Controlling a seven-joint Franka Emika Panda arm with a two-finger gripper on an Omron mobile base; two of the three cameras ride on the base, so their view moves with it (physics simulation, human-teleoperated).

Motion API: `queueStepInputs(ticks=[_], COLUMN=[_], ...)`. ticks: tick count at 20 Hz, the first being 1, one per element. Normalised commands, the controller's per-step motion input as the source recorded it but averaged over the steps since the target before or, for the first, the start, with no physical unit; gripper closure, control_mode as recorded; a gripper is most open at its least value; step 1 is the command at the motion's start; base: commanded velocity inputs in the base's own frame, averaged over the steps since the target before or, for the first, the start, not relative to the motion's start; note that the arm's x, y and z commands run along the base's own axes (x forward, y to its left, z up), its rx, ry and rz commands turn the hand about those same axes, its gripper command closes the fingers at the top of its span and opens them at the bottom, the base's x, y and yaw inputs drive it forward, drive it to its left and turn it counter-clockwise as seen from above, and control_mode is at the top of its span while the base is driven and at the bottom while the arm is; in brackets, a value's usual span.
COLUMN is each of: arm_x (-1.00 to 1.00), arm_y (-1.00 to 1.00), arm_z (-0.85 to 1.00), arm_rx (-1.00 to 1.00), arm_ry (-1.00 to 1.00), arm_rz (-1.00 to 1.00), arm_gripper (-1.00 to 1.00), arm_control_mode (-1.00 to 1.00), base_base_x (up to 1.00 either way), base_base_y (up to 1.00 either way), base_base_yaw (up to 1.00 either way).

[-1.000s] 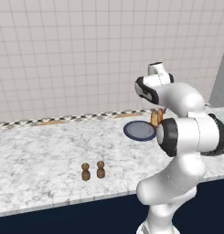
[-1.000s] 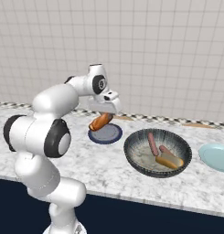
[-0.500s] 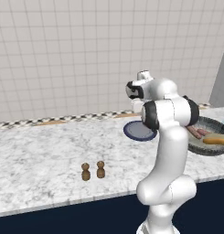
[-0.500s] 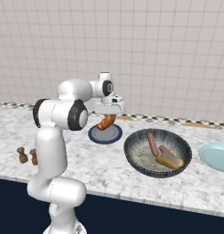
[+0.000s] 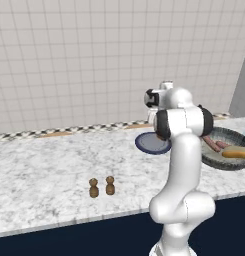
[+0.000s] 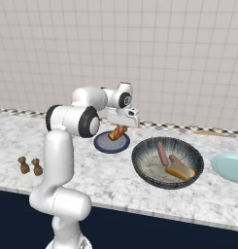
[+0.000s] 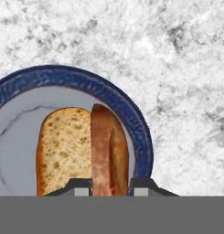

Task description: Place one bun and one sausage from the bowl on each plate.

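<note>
Two small dark fingertips (image 7: 78, 187) are seen at the bottom of the hand view, closed on either side of a reddish-brown bun (image 7: 104, 151), which is gripped by the two-finger gripper (image 6: 119, 129) above the small round dark navy plate with a greyish centre (image 6: 103, 145). The pale cut face of the same bun (image 7: 63, 151) is seen just beside its crust in the hand view, over the greyish centre of the plate; whether the bun touches the plate cannot be told. The plate is set on the white-and-grey marbled counter (image 6: 91, 175), close to the tiled back wall (image 6: 188, 58). To the plate's right in the right base view, the large round dark grey ribbed bowl with a pale speckled inside (image 6: 167, 162) is found, with two sausages and another orange-brown bun held in it. A pale light blue round plate (image 6: 228, 166) is placed further right, apart from the bowl. Two small brown wooden shakers (image 5: 101, 187) are stood side by side near the counter's front edge, well apart from the plates.
</note>
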Motion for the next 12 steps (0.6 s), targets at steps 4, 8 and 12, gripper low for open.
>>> queueStepInputs(ticks=[4, 8, 12], arm_x=[-0.54, 0.44, 0.39], arm_y=[0.02, 0.14, 0.02], arm_z=[-0.37, -0.05, -0.06], arm_rx=[0.00, 0.01, 0.00], arm_ry=[-0.22, -0.16, 0.00], arm_rz=[0.00, 0.00, 0.00], arm_gripper=[1.00, 1.00, -1.00], arm_control_mode=[-1.00, -1.00, -1.00], base_base_x=[0.00, 0.00, 0.00], base_base_y=[0.00, 0.00, 0.00], base_base_yaw=[0.00, 0.00, 0.00])
